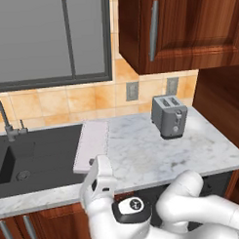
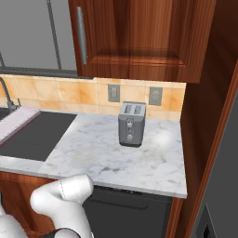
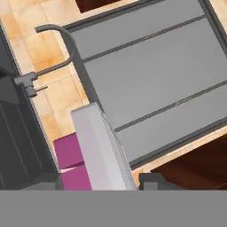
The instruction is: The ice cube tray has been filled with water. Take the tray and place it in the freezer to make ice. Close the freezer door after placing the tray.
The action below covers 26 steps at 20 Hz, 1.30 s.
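Observation:
The ice cube tray (image 1: pixel 92 142) is a pale pinkish-white slab over the counter's left part, beside the sink. My gripper (image 1: pixel 95 166) is shut on its near end. In the hand view the tray (image 3: pixel 99 146) rises from between the fingertips (image 3: pixel 153 181), pointing toward the window, with a magenta underside showing. In the right base view the tray's far end (image 2: pixel 16 122) hangs over the sink edge at the left. A tall grey panel at that view's right edge is the freezer door (image 2: pixel 222 186), with a dark patch near its bottom.
A grey two-slot toaster (image 1: pixel 169 117) stands at the back right of the marble counter (image 1: pixel 142 159). The dark sink (image 1: pixel 35 153) with its faucet (image 1: pixel 4 120) lies left. A wooden wall cabinet (image 1: pixel 177 26) hangs above. The black dishwasher front (image 2: pixel 125 214) is below the counter.

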Motion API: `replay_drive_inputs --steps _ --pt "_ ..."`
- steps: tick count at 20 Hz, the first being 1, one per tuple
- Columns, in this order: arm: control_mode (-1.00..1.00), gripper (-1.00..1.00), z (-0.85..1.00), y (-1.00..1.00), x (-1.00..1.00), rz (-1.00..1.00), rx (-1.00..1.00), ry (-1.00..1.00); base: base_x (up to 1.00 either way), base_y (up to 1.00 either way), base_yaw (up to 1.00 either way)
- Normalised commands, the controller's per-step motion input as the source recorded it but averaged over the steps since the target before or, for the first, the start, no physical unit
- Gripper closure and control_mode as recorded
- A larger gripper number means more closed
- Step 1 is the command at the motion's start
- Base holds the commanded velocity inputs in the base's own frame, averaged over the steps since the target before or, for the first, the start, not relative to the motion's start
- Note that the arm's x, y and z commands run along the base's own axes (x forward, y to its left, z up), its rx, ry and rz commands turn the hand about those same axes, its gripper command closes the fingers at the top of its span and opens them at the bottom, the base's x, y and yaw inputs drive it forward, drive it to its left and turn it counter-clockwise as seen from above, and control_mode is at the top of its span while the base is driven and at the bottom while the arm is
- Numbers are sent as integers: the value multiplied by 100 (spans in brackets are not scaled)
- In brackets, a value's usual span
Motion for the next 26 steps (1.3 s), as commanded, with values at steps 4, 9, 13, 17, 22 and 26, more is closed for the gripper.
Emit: replay_drive_inputs --steps 4,9,13,17,22,26 --pt "-100 100 36 -59 -21 -17 6 5 0 0 0" --pt "-100 100 31 -59 -27 -13 5 1 0 0 0" --pt "-100 100 26 -68 -31 -13 4 0 0 0 0" --pt "-100 100 22 -73 -26 -15 2 0 0 0 0" --pt "-100 100 23 -68 -13 -16 0 0 0 0 0" --pt "-100 100 23 -62 -4 -17 0 0 0 0 0"
